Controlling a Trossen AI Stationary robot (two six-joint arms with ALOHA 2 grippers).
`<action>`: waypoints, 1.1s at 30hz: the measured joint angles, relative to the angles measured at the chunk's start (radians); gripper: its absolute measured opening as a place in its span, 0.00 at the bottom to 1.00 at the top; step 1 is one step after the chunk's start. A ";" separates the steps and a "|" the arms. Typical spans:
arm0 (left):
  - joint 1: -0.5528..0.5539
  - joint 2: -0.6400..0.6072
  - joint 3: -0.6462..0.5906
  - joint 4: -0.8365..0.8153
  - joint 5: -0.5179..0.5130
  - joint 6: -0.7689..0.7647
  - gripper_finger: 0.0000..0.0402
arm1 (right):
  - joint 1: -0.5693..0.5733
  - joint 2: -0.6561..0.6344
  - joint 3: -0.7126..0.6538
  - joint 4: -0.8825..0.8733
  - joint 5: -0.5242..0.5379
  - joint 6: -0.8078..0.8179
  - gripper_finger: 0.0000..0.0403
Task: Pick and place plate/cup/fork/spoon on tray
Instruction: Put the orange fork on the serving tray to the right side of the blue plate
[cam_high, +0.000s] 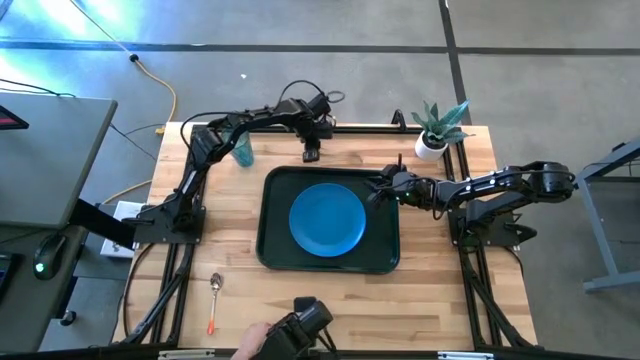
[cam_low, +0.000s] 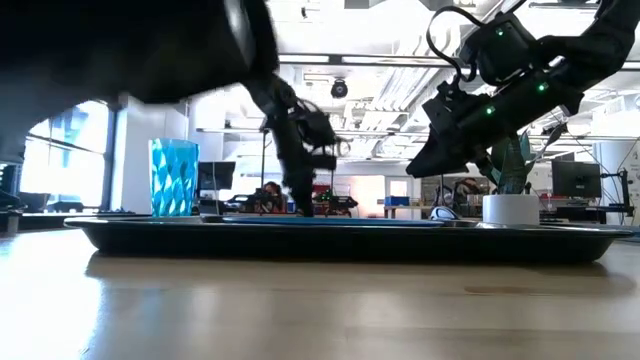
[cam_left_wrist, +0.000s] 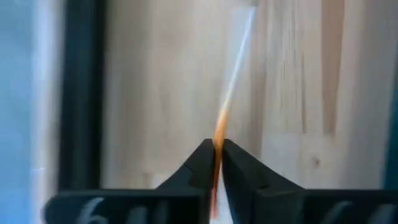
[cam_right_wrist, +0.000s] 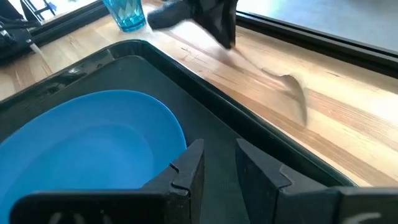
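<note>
The bright blue plate (cam_high: 327, 219) lies flat in the dark green tray (cam_high: 272, 240). The teal cup (cam_high: 243, 152) stands upright on the wood beyond the tray's far left corner. My left gripper (cam_high: 311, 153) is just past the tray's far rim, pointing steeply down, shut on the orange-handled fork (cam_left_wrist: 236, 68), whose head is blurred. My right gripper (cam_right_wrist: 219, 163) hovers open over the tray's far right part, with nothing between its fingers. The spoon (cam_high: 215, 296) lies flat on the table near the front left. My left gripper pinches the fork's orange handle (cam_left_wrist: 219, 127) between its two fingertips, coming from above and slanting down. The silver shaft runs on away from the fingers over the wood. I cannot tell whether the fork is clear of the table.
A white pot with a spiky green plant (cam_high: 436, 128) stands at the far right corner. A dark device (cam_high: 300, 325) with a person's hand beside it sits at the near edge. Bare wood shows right of and in front of the tray.
</note>
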 joint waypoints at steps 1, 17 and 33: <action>0.003 -0.014 0.006 0.009 0.005 -0.029 0.02 | 0.000 0.000 0.000 0.004 -0.001 0.011 0.21; -0.021 -0.383 -0.255 0.392 0.417 -0.502 0.01 | 0.023 -0.227 0.000 0.056 0.012 0.003 0.21; -0.334 -0.586 -0.993 1.712 0.172 -0.932 0.00 | 0.079 -0.231 0.000 0.185 0.101 -0.090 0.47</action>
